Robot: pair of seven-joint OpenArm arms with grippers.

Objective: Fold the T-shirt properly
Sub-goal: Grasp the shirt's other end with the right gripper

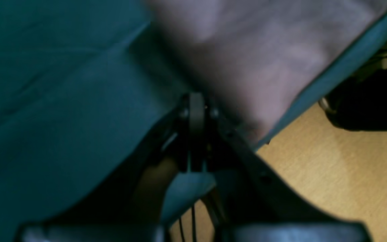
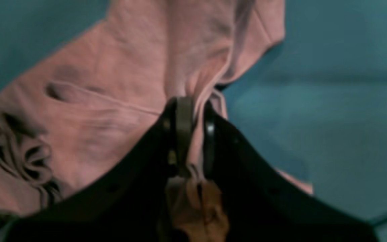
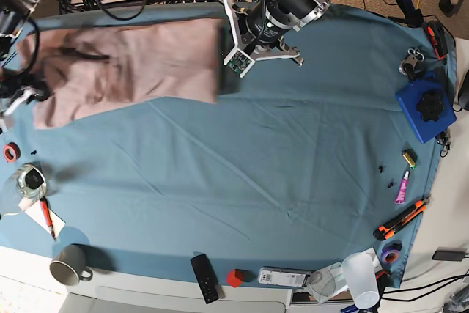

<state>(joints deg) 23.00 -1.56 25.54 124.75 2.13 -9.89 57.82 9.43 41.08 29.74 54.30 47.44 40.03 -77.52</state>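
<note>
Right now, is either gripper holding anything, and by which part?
The right gripper is shut on the dusty-pink cotton T-shirt, pinching a bunched fold of fabric near a sleeve edge. The left gripper is shut at the shirt's edge; whether it holds fabric cannot be told.

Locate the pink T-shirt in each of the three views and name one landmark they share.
Left wrist: the T-shirt fills the upper centre-right, running down to the left gripper.
Right wrist: it fills the left and centre, a fold clamped in the right gripper.
Base: it lies flat at upper left.
Shared landmark: the teal table cloth under the shirt, seen in every view.
</note>
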